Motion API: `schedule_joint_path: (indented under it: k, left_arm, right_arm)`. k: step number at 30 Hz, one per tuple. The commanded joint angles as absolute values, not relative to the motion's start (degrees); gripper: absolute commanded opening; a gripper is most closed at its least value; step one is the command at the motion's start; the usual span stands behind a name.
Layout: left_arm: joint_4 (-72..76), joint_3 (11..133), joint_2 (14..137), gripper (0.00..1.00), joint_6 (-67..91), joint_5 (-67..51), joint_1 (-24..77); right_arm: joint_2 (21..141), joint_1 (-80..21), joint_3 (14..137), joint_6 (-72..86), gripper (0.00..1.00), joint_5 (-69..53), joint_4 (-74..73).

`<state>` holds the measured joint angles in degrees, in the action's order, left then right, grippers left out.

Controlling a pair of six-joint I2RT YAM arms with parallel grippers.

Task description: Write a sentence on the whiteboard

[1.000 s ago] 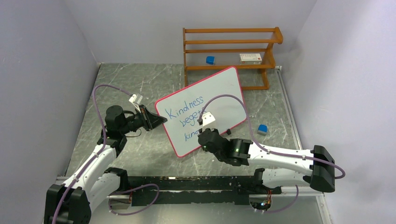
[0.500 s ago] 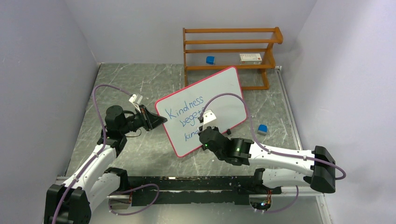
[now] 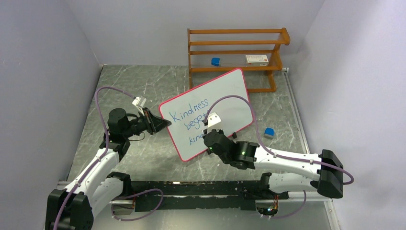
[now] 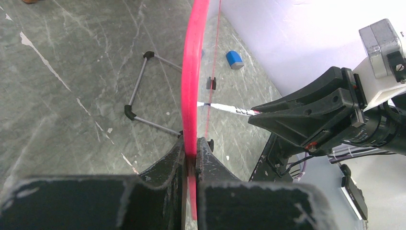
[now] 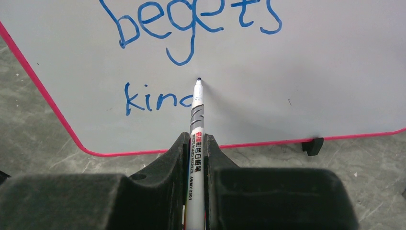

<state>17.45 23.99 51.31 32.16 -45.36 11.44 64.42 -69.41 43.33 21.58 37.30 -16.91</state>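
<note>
Red-rimmed white rectangular whiteboard (image 3: 230,91), bearing the blue cursive sentence (image 3: 194,122) "Kindness begets kind", is clamped by the left gripper (image 3: 165,123); a white marker (image 5: 196,115) is gripped by the right gripper (image 5: 195,140).

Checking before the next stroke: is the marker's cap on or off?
Off. The marker in the right hand shows a bare dark tip at the whiteboard, beside the blue lettering.

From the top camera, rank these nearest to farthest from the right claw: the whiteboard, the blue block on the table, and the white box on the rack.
1. The whiteboard, just ahead of the right claw, at its marker tip.
2. The blue block, on the table to the right.
3. The white box, on the rack at the back.
</note>
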Motion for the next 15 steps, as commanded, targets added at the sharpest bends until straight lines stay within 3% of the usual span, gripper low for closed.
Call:
schedule_joint_path:
  k: [1, 15]
  left_arm:
    - [16.4, 25.8, 51.3, 0.05, 31.5, -44.2, 11.8]
    - [16.4, 25.8, 51.3, 0.05, 31.4, -44.1, 11.8]
  right_arm:
    - [65.1, -68.7, 43.6, 22.1, 0.00, 35.7, -17.7]
    - [64.6, -68.8, 42.9, 23.3, 0.00, 34.0, -20.6]
